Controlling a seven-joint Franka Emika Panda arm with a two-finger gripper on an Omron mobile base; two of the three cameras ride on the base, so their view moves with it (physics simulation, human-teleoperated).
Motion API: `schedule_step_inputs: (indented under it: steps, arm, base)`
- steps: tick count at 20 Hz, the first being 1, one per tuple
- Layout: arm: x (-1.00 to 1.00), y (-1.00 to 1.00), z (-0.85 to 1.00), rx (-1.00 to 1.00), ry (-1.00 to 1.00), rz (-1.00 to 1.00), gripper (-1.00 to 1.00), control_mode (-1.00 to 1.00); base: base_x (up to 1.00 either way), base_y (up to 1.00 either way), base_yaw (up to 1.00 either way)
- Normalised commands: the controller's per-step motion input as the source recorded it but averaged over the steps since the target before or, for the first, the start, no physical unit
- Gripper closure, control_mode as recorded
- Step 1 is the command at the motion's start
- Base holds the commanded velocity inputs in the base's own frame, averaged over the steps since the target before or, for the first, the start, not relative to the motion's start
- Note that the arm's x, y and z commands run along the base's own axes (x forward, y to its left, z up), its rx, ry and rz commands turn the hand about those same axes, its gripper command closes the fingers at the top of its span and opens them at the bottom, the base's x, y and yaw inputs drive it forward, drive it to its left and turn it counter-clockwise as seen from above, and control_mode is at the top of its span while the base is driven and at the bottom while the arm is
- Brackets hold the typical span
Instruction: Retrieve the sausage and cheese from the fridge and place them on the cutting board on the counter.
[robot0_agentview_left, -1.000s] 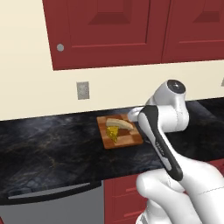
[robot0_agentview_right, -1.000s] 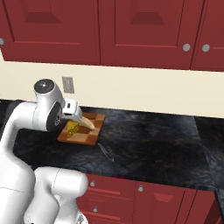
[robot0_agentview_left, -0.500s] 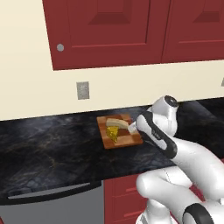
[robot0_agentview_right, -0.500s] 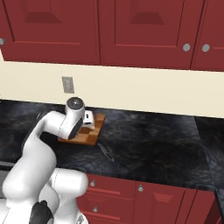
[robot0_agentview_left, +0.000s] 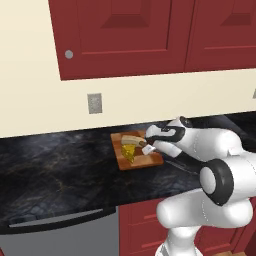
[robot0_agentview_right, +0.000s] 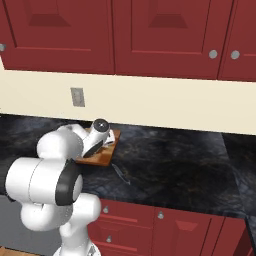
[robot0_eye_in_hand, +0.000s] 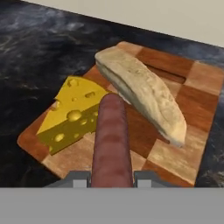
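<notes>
arm: you can see it has folded down and forward over the last second; the wrist, already low before, still sits low over the cutting board (robot0_agentview_left: 139, 152), hand pointed at it.
jaws: closed tight on the sausage (robot0_eye_in_hand: 112, 140), which sticks out from between the finger tips toward the board. No change in grip over the last second.
gripper (robot0_agentview_left: 148, 148): low over the board's right end in the left base view, just beside the cheese.
sausage: held, not yet released. Its free end hangs over the board between the cheese and the bread loaf (robot0_eye_in_hand: 142, 94). You cannot tell from the hand view whether it touches the wood.
cheese (robot0_eye_in_hand: 72, 113): already lying on the board, left part, yellow wedge flat on the wood.
loaf: lies diagonally across the board, close beside the sausage tip.
board: near the back edge of the bench (robot0_agentview_right: 170, 165), below the wall outlet (robot0_agentview_left: 94, 103).
meaning: cheese half looks done; sausage is in the placing step. What's left is lowering and letting go.
risk: narrow slot, watch the sausage rolling against the loaf or the cheese.
</notes>
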Motion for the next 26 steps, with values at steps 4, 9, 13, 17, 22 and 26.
schedule_step_inputs:
  steps: [4,9,13,17,22,26]
  arm:
    - [0.31,0.0,-0.32,0.0,0.12,0.09,1.0,-1.0]
    - [0.22,0.0,-0.35,0.0,0.12,0.06,1.0,-1.0]
    - [0.4,0.0,-0.18,0.0,0.08,0.05,1.0,-1.0]
    - [0.31,0.1,-0.31,-0.01,0.09,0.04,1.0,-1.0]
    - [0.12,0.28,-0.25,-0.02,0.02,0.04,-1.0,-1.0]
    - [-0.36,0.07,0.21,0.0,-0.1,0.0,-1.0,-1.0]
  base:
    - [0.0,0.0,0.0]
    - [0.0,0.0,0.0]
    - [0.0,0.0,0.0]
    - [0.0,0.0,0.0]
    - [0.0,0.0,0.0]
    - [0.0,0.0,0.0]
